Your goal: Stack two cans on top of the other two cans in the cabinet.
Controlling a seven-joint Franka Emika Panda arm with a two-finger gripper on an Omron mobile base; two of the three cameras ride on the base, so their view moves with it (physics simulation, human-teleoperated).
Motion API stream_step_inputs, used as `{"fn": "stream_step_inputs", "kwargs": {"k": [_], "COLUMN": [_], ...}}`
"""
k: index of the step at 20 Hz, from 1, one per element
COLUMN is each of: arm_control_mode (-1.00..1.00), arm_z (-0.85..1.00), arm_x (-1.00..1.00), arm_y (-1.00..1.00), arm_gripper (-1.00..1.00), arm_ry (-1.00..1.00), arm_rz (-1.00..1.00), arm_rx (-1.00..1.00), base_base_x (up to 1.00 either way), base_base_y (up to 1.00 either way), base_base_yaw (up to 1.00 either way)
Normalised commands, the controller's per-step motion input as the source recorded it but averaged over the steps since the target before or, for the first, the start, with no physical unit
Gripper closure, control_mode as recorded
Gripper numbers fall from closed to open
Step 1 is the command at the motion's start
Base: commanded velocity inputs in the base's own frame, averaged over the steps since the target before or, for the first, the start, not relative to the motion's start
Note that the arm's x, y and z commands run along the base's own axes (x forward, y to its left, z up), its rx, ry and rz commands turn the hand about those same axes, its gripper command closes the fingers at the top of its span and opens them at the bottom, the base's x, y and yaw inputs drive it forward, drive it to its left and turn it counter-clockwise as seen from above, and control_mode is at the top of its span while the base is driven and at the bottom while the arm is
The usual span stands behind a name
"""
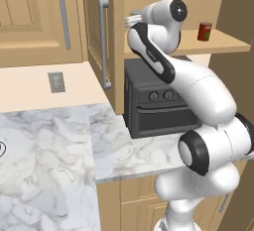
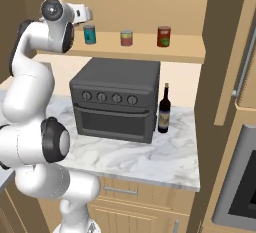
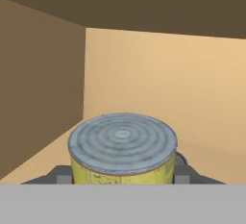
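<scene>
Up at shelf height, the gripper [image 3: 122,179] holds the yellow-orange can [image 3: 122,158] between its fingers [image 3: 61,176], one dark tip showing on each side of the can's body, jaws held wide apart by it. The can's grey ringed top faces the hand camera; faint marks show on the yellow label below the rim, too blurred to read. Beyond the jaws lie the tan shelf board [image 3: 211,158], the pale back wall and a darker side wall of the cabinet [image 3: 43,98].

From the right base view the hand [image 2: 80,13] sits at the left end of the shelf, just beside the teal can [image 2: 89,34], which stands ahead and to the side of the jaws. Farther along the shelf from the jaws stand a small red can with a yellowish band [image 2: 127,38] and then the dark red can [image 2: 163,36], well apart from the gripper. No label text is legible on any of them.

In the left base view the dark red can [image 1: 204,31] stands on the shelf, with the arm's wrist [image 1: 133,22] at the cabinet opening, next to the open door with its grey bar handle [image 1: 104,41].

Below the jaws sits the black oven [image 2: 117,99] on the marble counter [image 2: 150,157], a dark bottle [image 2: 164,109] just beside it; its label cannot be read.
</scene>
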Motion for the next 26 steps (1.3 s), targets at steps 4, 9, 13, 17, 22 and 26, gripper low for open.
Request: {"fn": "stream_step_inputs", "kwargs": {"k": [4,9,13,17,22,26], "arm_control_mode": [-1.00,-1.00,-1.00,-1.00,-1.00,-1.00], "arm_z": [0.00,0.00,0.00,0.00,0.00,0.00], "arm_x": [-0.06,0.01,0.05,0.03,0.08,0.08], "arm_y": [-0.30,-0.19,-0.17,-0.18,-0.07,0.00], "arm_gripper": [1.00,1.00,1.00,1.00,1.00,1.00], "arm_ry": [-0.04,-0.12,-0.09,0.00,0.00,0.00], "arm_rz": [-0.06,-0.01,0.00,-0.01,-0.01,0.00], "arm_rx": [0.00,0.01,0.00,0.00,0.01,0.03], "base_base_x": [0.00,0.00,0.00,0.00,0.00,0.00], "base_base_y": [0.00,0.00,0.00,0.00,0.00,0.00], "base_base_yaw": [0.00,0.00,0.00,0.00,0.00,0.00]}}
